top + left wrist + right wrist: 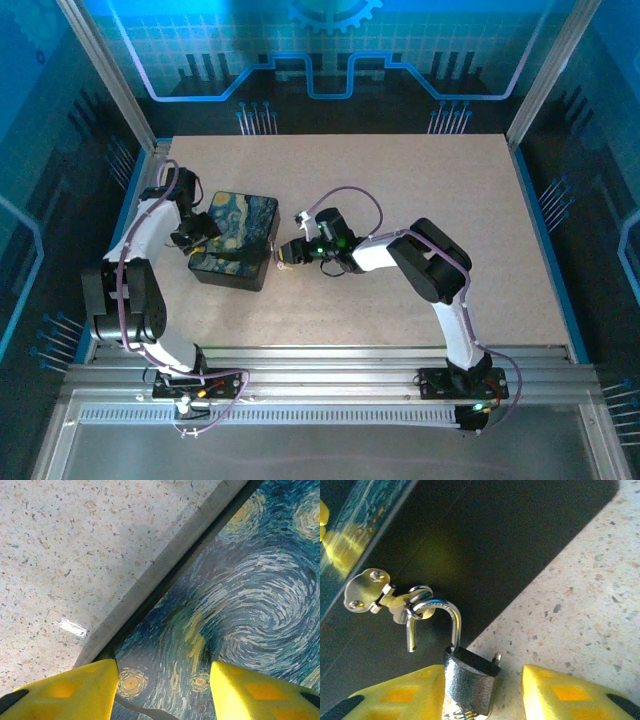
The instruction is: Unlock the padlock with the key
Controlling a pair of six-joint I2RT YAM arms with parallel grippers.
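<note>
Progress: padlock [467, 680] looked unlocked, one shackle leg free, still hooked through the box [485, 540] latch [367, 595] | key: possibly the silvery bit at the lock's base [461, 713], blurred | right claw [481, 672] open around padlock | left claw [164, 665] open over box lid | left: little, if anything

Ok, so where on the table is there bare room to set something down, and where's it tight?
Free: the right half of the table, past the right arm, and the far strip behind the box. A smaller patch lies in front of the box, between the arms. Crowded: the box's right side, where the padlock hangs between the right jaws.
</note>
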